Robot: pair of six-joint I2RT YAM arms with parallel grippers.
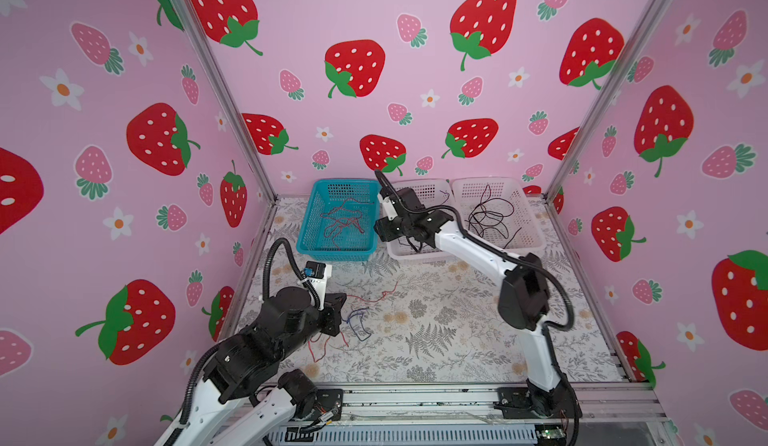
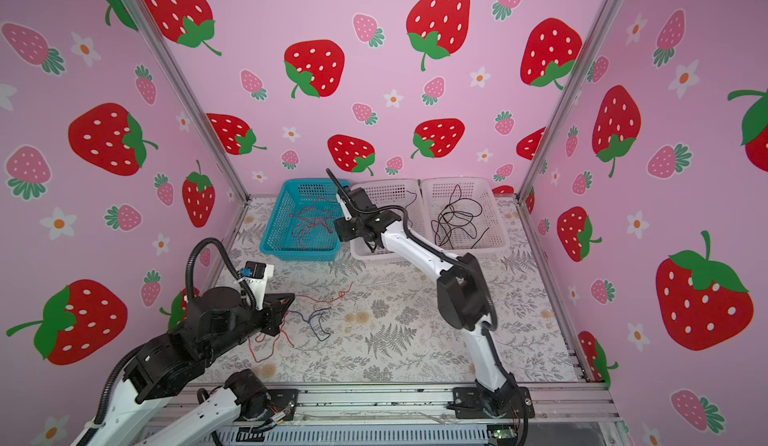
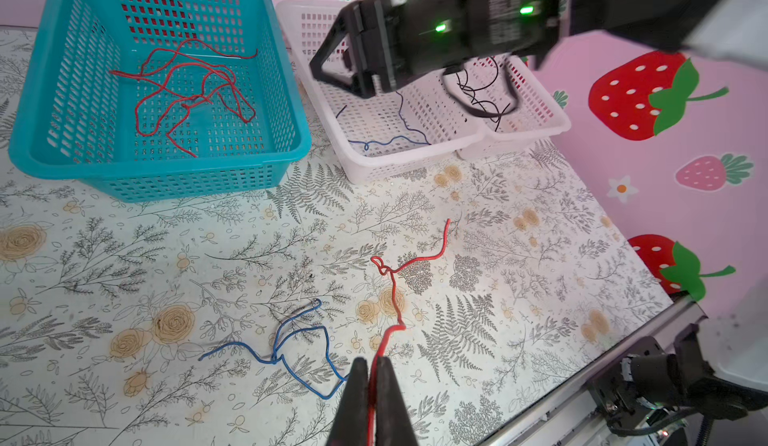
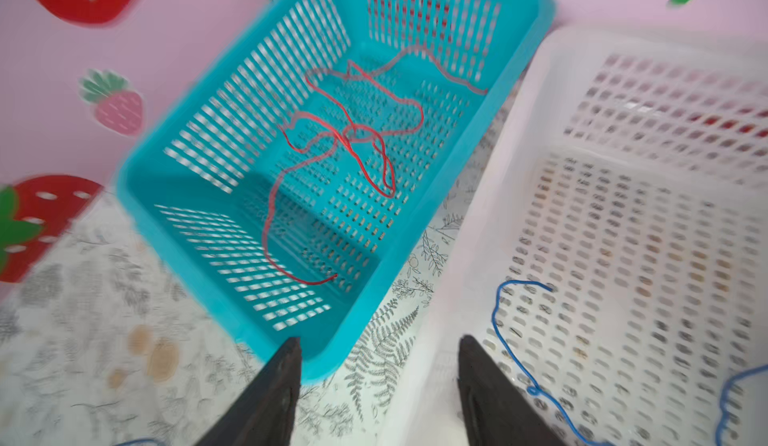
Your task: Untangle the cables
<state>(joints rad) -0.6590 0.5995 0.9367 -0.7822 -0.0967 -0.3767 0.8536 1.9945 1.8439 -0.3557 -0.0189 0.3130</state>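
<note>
Red cable (image 3: pixel 394 294) pinched in left gripper (image 3: pixel 372 363): wrist view only.

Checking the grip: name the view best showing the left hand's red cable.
Left wrist: the red cable is sharp, pinched in the left hand. Both top views show only a thin thread; right wrist misses it.
</note>
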